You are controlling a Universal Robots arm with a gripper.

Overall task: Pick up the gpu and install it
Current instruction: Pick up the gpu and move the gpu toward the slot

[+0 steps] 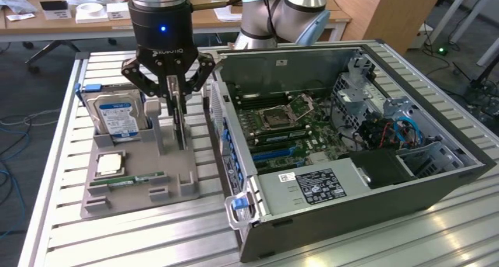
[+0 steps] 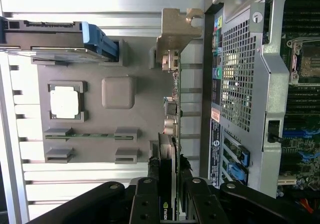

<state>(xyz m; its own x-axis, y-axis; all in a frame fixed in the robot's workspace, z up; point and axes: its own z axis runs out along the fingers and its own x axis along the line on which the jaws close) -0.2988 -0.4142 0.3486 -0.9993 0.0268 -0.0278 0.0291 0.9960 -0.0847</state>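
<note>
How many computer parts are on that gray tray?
3: a hard drive at the far end, a square chip in the middle, a green memory stick near the front; the graphics card is upright in the gripper.

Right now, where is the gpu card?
The gpu is held on edge above the grey tray on the exterior view's left, between the hard drive and the open computer case, with the gripper closed on its top.

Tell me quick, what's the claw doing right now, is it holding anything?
Claw: closed on the gpu, which stands on edge over the gray tray.
</note>
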